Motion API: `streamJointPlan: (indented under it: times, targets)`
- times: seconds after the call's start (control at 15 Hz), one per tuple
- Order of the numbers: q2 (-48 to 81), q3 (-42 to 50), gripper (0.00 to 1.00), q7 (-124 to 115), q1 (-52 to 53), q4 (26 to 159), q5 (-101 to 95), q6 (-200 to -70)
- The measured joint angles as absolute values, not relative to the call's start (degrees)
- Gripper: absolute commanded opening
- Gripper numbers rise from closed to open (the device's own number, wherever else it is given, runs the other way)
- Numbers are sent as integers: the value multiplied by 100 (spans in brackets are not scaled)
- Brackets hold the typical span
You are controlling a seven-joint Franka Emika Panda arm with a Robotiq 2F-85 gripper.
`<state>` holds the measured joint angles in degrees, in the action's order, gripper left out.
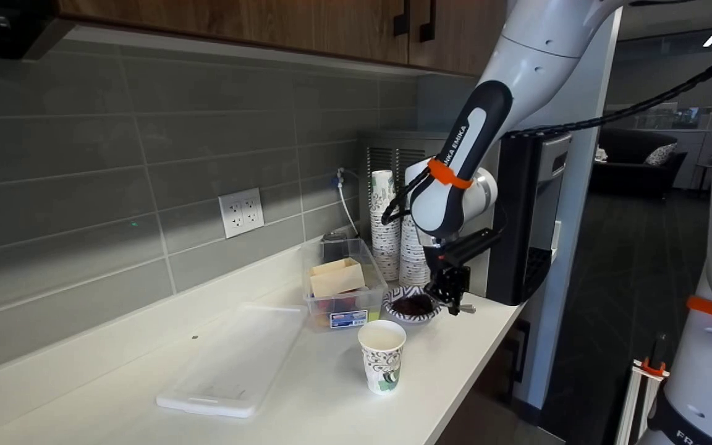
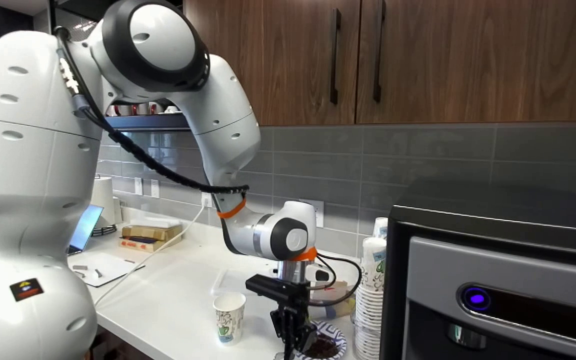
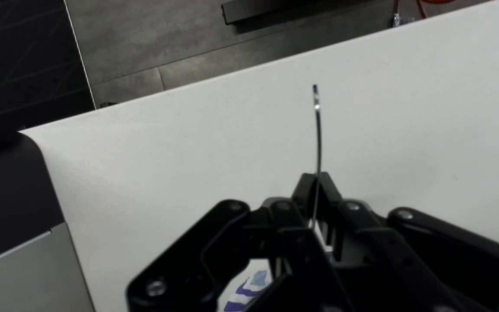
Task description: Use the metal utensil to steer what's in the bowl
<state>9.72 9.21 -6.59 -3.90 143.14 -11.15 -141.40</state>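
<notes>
Counter [image 3: 167,151], metal utensil [image 3: 319,145], long axis toward edge

patterned bowl [image 1: 411,318], dark contents [image 1: 410,305] inside, metal utensil [image 3: 319,141] in hand [image 3: 317,178]

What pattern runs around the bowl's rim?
The bowl's rim has dark, bluish angular stripes on white, showing best in an exterior view.

I have the gripper [image 3: 317,178] pinched on the metal utensil [image 3: 319,138], one end jutting past the fingertips [image 3: 331,189] over the white counter [image 3: 167,164]. Behind the gripper I catch part of the purple-striped bowl [image 3: 246,290]; a dark appliance [image 3: 11,195] stands at my wrist view's left, grey floor [image 3: 145,34] beyond the counter.
</notes>
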Motion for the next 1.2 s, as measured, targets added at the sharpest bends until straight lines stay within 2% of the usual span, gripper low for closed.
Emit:
streamJointPlan:
  times: [0.4,1.2]
  targets:
    - [619,778,1,-301,-432,13908,-594,-12821]
    - [1356,664,1,1391,-913,12624,1090,-11975]
